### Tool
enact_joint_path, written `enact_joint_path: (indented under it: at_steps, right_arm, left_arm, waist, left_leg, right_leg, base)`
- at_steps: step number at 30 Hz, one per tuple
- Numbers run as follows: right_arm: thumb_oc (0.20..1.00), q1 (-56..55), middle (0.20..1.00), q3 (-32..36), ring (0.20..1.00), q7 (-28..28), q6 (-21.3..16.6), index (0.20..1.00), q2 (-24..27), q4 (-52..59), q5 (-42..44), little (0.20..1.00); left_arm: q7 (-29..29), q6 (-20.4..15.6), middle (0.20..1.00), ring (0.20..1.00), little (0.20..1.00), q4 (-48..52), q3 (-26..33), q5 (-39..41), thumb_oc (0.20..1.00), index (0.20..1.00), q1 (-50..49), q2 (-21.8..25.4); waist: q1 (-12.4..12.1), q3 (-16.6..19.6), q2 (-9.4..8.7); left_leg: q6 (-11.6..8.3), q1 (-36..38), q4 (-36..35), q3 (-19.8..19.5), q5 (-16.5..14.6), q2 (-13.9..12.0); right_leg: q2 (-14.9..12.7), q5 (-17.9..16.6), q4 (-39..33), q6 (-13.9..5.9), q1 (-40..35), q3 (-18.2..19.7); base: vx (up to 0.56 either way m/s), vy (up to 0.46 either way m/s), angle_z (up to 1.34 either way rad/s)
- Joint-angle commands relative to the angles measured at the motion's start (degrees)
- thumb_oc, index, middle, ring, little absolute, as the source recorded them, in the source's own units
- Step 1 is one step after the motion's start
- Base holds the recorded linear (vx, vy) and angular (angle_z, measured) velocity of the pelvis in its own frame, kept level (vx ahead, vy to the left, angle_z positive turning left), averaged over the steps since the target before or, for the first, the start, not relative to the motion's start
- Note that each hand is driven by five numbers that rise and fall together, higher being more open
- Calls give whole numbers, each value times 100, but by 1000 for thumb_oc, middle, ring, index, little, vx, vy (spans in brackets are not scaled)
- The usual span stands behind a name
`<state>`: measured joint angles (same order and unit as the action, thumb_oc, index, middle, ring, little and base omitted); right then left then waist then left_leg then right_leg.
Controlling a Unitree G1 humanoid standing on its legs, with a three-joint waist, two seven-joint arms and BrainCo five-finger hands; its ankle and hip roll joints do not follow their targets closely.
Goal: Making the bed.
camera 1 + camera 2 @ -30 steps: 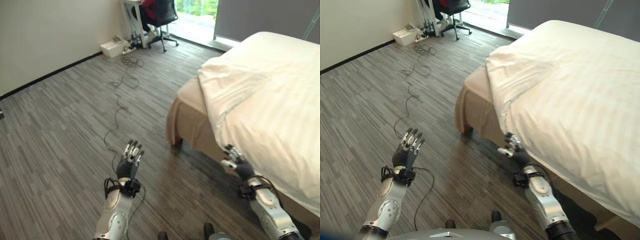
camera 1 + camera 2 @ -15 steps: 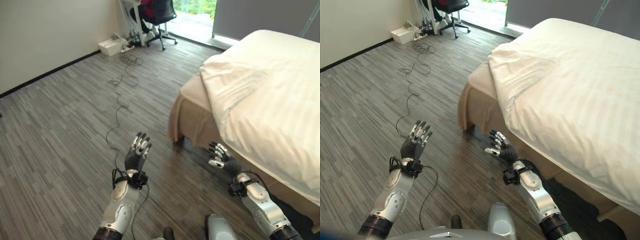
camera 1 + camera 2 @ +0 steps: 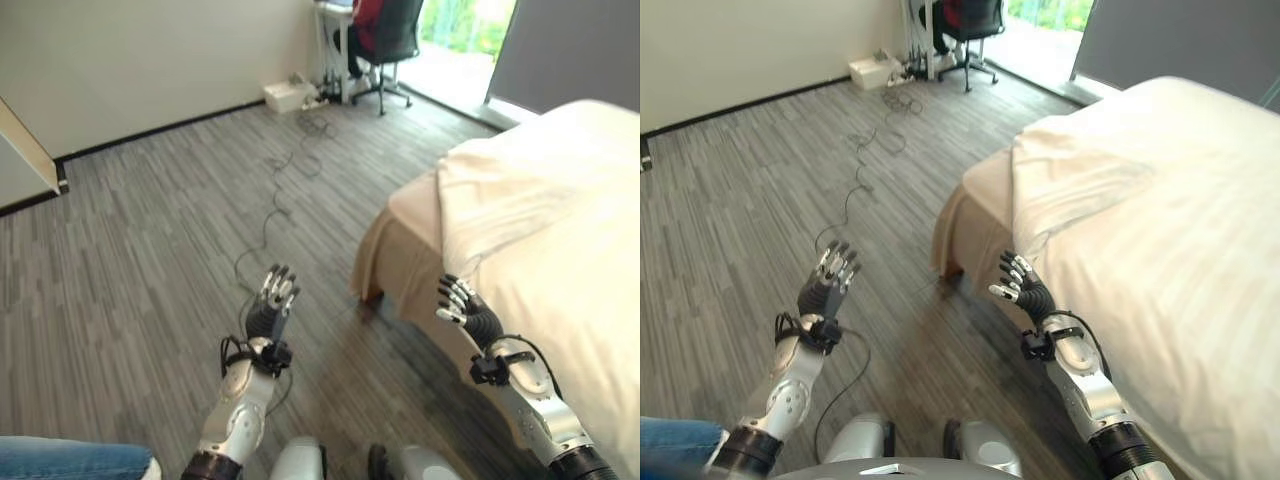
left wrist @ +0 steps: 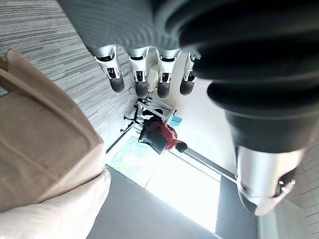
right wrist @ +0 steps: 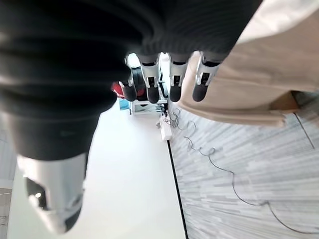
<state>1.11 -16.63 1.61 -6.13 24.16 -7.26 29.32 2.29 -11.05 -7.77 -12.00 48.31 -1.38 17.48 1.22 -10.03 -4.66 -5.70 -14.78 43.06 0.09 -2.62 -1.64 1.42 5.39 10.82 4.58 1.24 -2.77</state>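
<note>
I see the left hand raised over the wood-pattern floor, fingers straight and spread, holding nothing. The left wrist view confirms this: the fingers extend in a row with nothing between them and the thumb. The right hand is raised just beside the near corner of the bed, fingers likewise straight and apart, empty; I see no contact with the bedding. The right wrist view shows its fingers extended, with the tan bed skirt past them. The bed stands on the robot's right. A cream duvet covers the mattress, with its near corner folded back and rumpled, leaving the beige sheet and skirt exposed at that corner. At the far side of the room an office chair stands at a desk with a person in red seated on it, and a white box lies on the floor by the wall. A cable trails across the floor from that area.
</note>
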Motion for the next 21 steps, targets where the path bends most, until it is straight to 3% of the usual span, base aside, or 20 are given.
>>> enact_joint_path:
  at_steps: [1, 2, 3, 4, 5, 7, 8, 9, 10, 12, 16, 18, 20, 21]
  right_arm:
    - [1000, 178, 1000, 27, 1000, -47, -371, 1000, 45, 492, 320, 1000]
    - [1000, 143, 1000, 29, 1000, -7, -382, 1000, 22, 480, 285, 1000]
    - [1000, 143, 1000, 30, 1000, -7, -382, 1000, 22, 480, 285, 1000]
    - [1000, 93, 1000, -30, 1000, 30, -339, 1000, 15, 421, 25, 1000]
    - [1000, 70, 1000, -53, 1000, 38, -327, 1000, 23, 417, -77, 1000]
    - [1000, 56, 1000, -46, 1000, 40, -296, 1000, 61, 379, -195, 1000]
    - [1000, 66, 1000, -38, 1000, 31, -314, 1000, 70, 386, -209, 1000]
    - [1000, 67, 1000, -38, 1000, 31, -314, 1000, 70, 386, -209, 1000]
    - [1000, 86, 1000, 24, 1000, 8, -327, 1000, 122, 375, -259, 1000]
    - [1000, 67, 1000, 94, 1000, 31, -332, 1000, 170, 352, -252, 1000]
    - [1000, -13, 1000, 184, 1000, 47, -298, 1000, 243, 280, -292, 1000]
    - [1000, -19, 1000, 204, 1000, 63, -280, 1000, 209, 182, -213, 1000]
    - [1000, -149, 1000, 224, 1000, 148, -251, 1000, 143, 163, -176, 1000]
    - [1000, -226, 1000, 275, 1000, 150, -220, 1000, 129, 208, -224, 1000]
  left_arm:
    - [-49, -320, 1000, 1000, 1000, 177, 183, 99, 1000, 1000, 399, -27]
    - [-67, -313, 1000, 1000, 1000, 182, 188, 63, 1000, 1000, 369, -9]
    - [-66, -313, 1000, 1000, 1000, 182, 188, 63, 1000, 1000, 369, -9]
    - [-118, -310, 1000, 1000, 1000, 160, 200, 8, 1000, 1000, 347, 42]
    - [-126, -311, 1000, 1000, 1000, 159, 196, -11, 1000, 1000, 351, 53]
    - [-86, -365, 1000, 1000, 1000, 166, 192, -96, 1000, 1000, 444, 111]
    - [-50, -395, 1000, 1000, 1000, 172, 200, -109, 1000, 1000, 478, 131]
    - [-50, -395, 1000, 1000, 1000, 172, 200, -109, 1000, 1000, 478, 131]
    - [-32, -440, 1000, 1000, 1000, 185, 284, -48, 1000, 1000, 468, 126]
    - [-51, -463, 1000, 1000, 1000, 177, 346, 23, 1000, 1000, 432, 96]
    - [-119, -473, 1000, 1000, 1000, 125, 420, 22, 1000, 1000, 367, 101]
    - [-177, -464, 1000, 1000, 1000, 220, 443, -3, 1000, 1000, 293, 171]
    - [-252, -433, 1000, 1000, 1000, 240, 426, -4, 1000, 1000, 226, 237]
    - [-268, -415, 1000, 1000, 1000, 175, 335, 43, 1000, 1000, 250, 264]
  waist:
    - [6, -66, 109]
    - [-26, -26, 154]
    - [-29, -33, 151]
    - [-78, 37, 265]
    - [-80, 69, 318]
    - [-121, 149, 416]
    - [-180, 134, 387]
    - [-181, 132, 386]
    - [-201, 134, 383]
    - [-218, 155, 392]
    - [-222, 212, 408]
    - [-203, 252, 333]
    - [-124, 267, 297]
    - [-89, 294, 322]
  left_leg:
    - [258, 569, -1420, 157, 579, 163]
    - [305, 640, -2061, 128, 553, 172]
    - [306, 652, -2069, 132, 555, 174]
    - [355, 764, -3375, 108, 738, 149]
    - [343, 798, -3742, 24, 882, 115]
    - [119, 590, -4406, -494, 1425, -76]
    - [64, 519, -4549, -809, 1497, -116]
    - [64, 523, -4551, -808, 1497, -115]
    - [-83, 346, -4649, -1309, 1521, -288]
    - [-173, 266, -4669, -1692, 1565, -502]
    - [-317, 258, -4444, -2205, 1597, -772]
    - [-352, 233, -3700, -2493, 1146, -665]
    - [-336, 288, -3559, -2113, 950, -715]
    - [-237, 301, -3644, -1928, 861, -684]
  right_leg:
    - [-175, -501, -1165, -670, -831, 197]
    - [-138, -427, -1166, -683, -893, 245]
    - [-141, -426, -1167, -684, -901, 248]
    - [-1, -266, -1182, -683, -1085, 353]
    - [62, -204, -1205, -669, -1140, 396]
    - [104, -5, -1237, -678, -1368, 743]
    - [72, 52, -1219, -677, -1427, 927]
    - [71, 53, -1219, -677, -1430, 928]
    - [13, 144, -1173, -717, -1491, 1316]
    - [-37, 264, -1148, -743, -1585, 1658]
    - [-288, 480, -1071, -865, -1776, 2149]
    - [-578, 517, -904, -1013, -1722, 2489]
    - [-794, 444, -823, -1161, -1621, 2561]
    - [-995, 312, -673, -1339, -1523, 2621]
  base:
    - [248, 47, -22]
    - [138, 28, -24]
    - [379, 104, -26]
    - [358, 114, -26]
    - [509, 168, -41]
    - [478, 163, -53]
    - [336, 104, -58]
    - [341, 129, -119]
    - [297, 158, -110]
    - [363, 224, -122]
    - [328, 332, -117]
    - [301, 479, -111]
    - [288, 514, -81]
    - [234, 540, -88]
